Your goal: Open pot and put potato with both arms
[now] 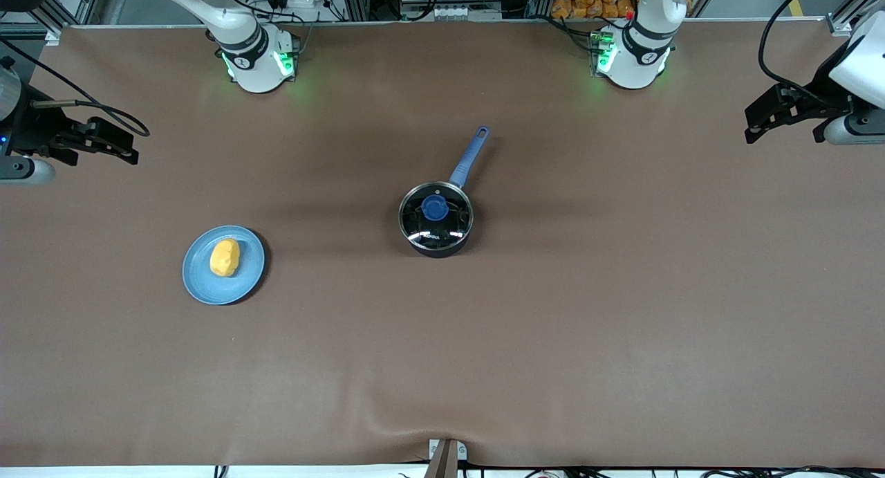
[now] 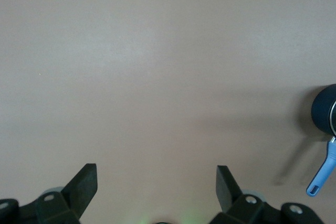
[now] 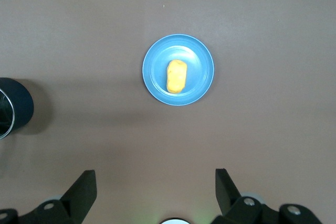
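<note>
The black pot (image 1: 436, 222) stands mid-table with its glass lid and blue knob (image 1: 434, 207) on, and its blue handle (image 1: 470, 156) points toward the arms' bases. The yellow potato (image 1: 225, 257) lies on a blue plate (image 1: 200, 276) toward the right arm's end. My right gripper (image 1: 128, 146) hangs open and empty over that end of the table; its wrist view shows the potato (image 3: 177, 75) and the pot's edge (image 3: 13, 106). My left gripper (image 1: 753, 125) hangs open and empty over the left arm's end of the table, with the pot's side (image 2: 324, 109) at the edge of its wrist view.
The brown table mat (image 1: 553, 326) stretches wide around the pot and plate. The two arm bases (image 1: 259, 59) (image 1: 632, 56) stand along the edge farthest from the front camera. A small bracket (image 1: 446, 454) sits at the nearest edge.
</note>
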Controlling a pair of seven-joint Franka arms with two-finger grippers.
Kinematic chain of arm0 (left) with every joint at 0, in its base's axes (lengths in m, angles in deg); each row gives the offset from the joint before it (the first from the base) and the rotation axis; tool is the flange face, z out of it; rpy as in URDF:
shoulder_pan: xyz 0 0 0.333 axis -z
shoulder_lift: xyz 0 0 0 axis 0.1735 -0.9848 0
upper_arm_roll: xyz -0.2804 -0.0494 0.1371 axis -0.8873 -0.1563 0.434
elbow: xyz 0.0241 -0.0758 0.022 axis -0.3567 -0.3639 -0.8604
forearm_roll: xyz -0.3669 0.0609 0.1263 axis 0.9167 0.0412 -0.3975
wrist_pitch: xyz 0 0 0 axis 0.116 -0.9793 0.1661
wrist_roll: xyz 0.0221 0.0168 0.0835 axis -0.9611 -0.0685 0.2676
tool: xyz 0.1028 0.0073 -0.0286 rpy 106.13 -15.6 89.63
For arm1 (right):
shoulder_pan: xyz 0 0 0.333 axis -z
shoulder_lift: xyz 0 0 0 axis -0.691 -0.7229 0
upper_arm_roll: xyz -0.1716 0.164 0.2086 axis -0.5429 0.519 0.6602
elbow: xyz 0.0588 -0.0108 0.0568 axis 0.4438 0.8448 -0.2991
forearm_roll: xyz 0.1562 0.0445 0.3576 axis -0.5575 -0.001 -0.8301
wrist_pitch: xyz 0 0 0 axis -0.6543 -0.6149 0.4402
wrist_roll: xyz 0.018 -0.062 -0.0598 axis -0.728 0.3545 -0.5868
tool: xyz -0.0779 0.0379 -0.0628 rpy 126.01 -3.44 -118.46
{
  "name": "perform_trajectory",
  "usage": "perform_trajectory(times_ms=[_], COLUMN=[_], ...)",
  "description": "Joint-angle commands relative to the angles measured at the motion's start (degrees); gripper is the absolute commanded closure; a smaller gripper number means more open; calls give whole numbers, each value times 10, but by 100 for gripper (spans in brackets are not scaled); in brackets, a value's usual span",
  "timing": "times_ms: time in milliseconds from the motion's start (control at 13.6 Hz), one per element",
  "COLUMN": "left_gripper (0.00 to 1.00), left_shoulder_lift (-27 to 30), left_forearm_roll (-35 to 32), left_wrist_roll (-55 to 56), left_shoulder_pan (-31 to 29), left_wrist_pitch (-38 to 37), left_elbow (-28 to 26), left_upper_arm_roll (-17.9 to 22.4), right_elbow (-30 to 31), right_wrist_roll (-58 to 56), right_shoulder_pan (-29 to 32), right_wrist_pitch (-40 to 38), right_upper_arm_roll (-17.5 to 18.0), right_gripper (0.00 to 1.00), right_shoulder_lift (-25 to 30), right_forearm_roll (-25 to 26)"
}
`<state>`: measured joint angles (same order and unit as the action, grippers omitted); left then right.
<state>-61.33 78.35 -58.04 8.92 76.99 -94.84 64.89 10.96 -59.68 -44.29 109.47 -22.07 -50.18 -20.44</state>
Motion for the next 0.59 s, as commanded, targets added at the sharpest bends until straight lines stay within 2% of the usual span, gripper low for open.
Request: perform_trajectory(times_ms=[0,516], left_gripper=[0,0], left_shoulder_lift=[0,0], left_forearm_roll=[8,7], left_wrist_roll=[-7,-9], left_shoulder_pan=[-7,-7], left_wrist_pitch=[-10,-10], left_elbow=[7,16], left_upper_arm_roll=[-3,-2], right_elbow=[16,16], right_wrist_roll=[-10,-11], right_shoulder_pan=[8,11], right_wrist_pitch=[0,-3], right_upper_arm_roll=[3,3], right_gripper=[0,0], right_shoulder_lift=[17,17], right_forearm_roll=[-7,-7])
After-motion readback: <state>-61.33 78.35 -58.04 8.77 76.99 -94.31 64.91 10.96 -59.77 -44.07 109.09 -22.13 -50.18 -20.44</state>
